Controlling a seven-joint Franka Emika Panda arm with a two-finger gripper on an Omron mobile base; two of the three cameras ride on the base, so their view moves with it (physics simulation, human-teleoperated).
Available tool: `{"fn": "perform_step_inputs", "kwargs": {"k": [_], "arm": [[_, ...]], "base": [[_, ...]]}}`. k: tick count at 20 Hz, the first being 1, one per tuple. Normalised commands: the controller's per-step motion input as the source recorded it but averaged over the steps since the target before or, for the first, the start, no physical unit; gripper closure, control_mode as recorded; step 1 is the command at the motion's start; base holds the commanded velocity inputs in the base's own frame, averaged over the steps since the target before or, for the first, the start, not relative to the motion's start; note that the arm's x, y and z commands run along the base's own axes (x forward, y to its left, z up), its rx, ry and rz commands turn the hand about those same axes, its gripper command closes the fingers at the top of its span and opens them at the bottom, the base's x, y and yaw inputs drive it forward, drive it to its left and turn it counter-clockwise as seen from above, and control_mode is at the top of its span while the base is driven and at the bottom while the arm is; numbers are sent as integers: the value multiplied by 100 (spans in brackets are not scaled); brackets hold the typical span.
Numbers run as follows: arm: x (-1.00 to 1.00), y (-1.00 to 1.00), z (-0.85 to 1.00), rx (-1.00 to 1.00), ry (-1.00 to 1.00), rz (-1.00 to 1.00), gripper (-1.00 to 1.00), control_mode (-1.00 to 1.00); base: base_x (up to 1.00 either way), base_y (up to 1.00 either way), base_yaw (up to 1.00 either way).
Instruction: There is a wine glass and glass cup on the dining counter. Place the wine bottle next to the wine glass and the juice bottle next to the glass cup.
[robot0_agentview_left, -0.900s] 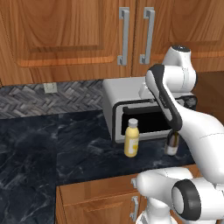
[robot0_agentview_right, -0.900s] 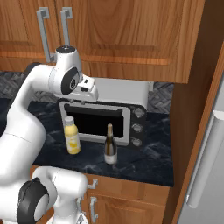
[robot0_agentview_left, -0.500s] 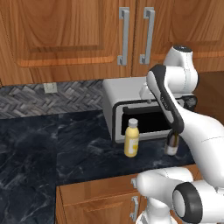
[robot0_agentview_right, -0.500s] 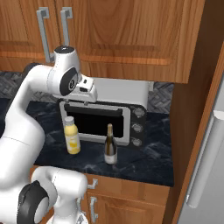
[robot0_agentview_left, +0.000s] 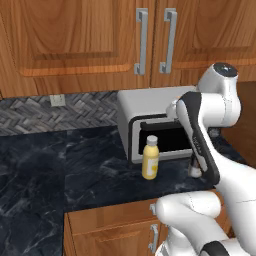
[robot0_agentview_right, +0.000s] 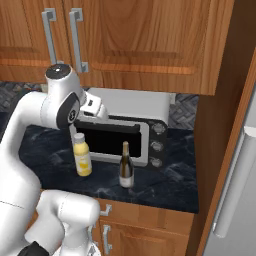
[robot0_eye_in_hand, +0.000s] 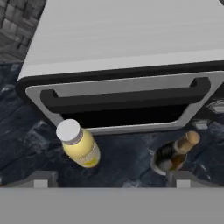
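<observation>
The juice bottle (robot0_agentview_left: 150, 159) (robot0_agentview_right: 82, 156) (robot0_eye_in_hand: 78, 144), yellow with a white cap, stands on the black marbled counter in front of the toaster oven's door. To its right stands the dark wine bottle (robot0_agentview_right: 126, 166) (robot0_eye_in_hand: 175, 155) with its gold neck; in the left base view my arm hides most of it. My gripper (robot0_eye_in_hand: 113, 178) (robot0_agentview_right: 96, 109) hovers above the oven's front, open, with nothing between its fingers, and both bottles lie below it. The wine glass, the glass cup and the dining counter are out of view.
A silver toaster oven (robot0_agentview_left: 150, 120) (robot0_agentview_right: 142, 127) (robot0_eye_in_hand: 122, 43) with a black handle sits against the tiled backsplash. Wooden wall cabinets (robot0_agentview_left: 100, 40) hang above. A tall wooden panel and a fridge (robot0_agentview_right: 235, 165) close off the right side. The counter edge (robot0_agentview_left: 110, 212) runs along the front.
My arm's upper joint has sunk a little and the hand has dropped slightly toward the oven's front. Both bottles stand where they were.
</observation>
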Motion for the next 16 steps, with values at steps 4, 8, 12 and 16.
{"fn": "perform_step_inputs", "kwargs": {"k": [4,8,12,16], "arm": [[-43,-7,-5,1,-8,-43,-100,-100],[-28,-7,-7,0,0,-52,-100,-100],[-24,-14,-5,0,0,-46,-100,-100],[-23,-5,-8,3,-9,-27,-100,-100]], "base": [[0,0,0],[0,0,0],[0,0,0],[0,0,0]]}}
